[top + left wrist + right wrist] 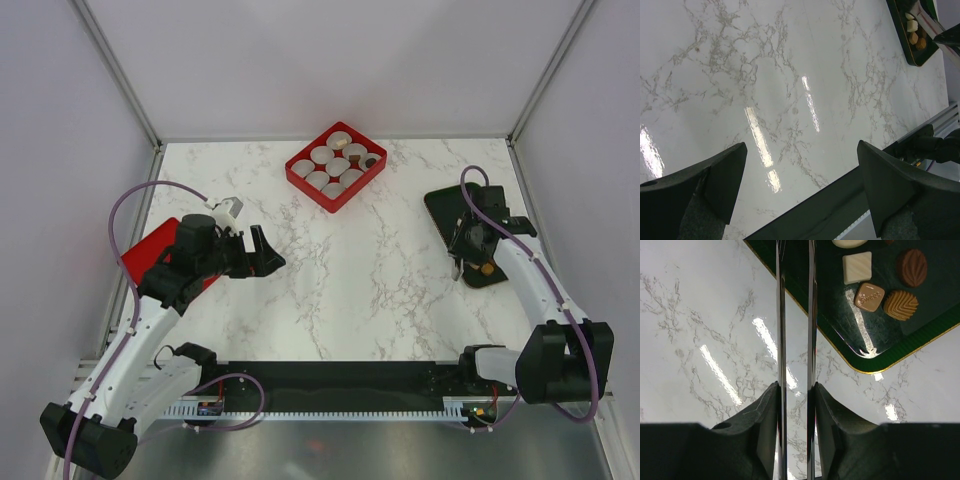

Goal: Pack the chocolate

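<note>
Several chocolate pieces (869, 296), brown, tan and white, lie on a dark green tray (900, 351) at the right of the table (470, 232). My right gripper (796, 387) is shut on long metal tweezers (781, 315), whose two blades run up over the tray's left edge, left of the pieces. The tips are cut off at the top, and nothing shows between the blades. My left gripper (802, 160) is open and empty, held above bare marble at the left (266, 254). The tray and chocolate (913, 38) show far off in the left wrist view.
A red box (300, 178) holding several white paper cups (321, 155) stands at the back centre. A red flat lid (148, 250) lies under my left arm. A black rail (840, 200) runs along the table's near edge.
</note>
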`<action>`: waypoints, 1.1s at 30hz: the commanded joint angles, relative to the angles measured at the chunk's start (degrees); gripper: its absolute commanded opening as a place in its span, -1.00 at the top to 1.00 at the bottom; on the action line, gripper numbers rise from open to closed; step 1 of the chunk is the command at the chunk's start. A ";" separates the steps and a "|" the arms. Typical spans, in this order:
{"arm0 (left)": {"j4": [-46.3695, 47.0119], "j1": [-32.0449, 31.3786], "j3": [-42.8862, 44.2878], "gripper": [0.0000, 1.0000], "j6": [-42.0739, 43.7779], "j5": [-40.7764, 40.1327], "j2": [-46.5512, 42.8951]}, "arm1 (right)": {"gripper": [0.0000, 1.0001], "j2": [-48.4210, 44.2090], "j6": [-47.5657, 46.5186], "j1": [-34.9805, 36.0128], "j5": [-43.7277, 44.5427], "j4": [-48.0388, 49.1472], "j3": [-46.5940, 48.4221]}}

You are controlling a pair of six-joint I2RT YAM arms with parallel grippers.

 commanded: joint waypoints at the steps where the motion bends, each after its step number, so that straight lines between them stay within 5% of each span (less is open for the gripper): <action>1: 2.00 0.13 -0.18 -0.99 2.36 1.16 0.02 | 0.32 -0.64 -1.05 -0.18 -0.38 0.90 3.79; 11: 2.00 0.04 -0.10 -0.99 2.45 0.99 -0.33 | 0.35 0.76 -0.08 0.26 -5.12 -0.70 16.08; 24: 1.92 0.13 -0.18 -0.99 2.36 0.20 -0.42 | 0.35 32.19 -0.34 23.27 -2.93 11.33 45.87; 33: 2.00 0.13 -0.36 -0.99 2.45 -0.07 -0.59 | 0.28 50.06 -1.58 27.33 -1.26 16.09 61.18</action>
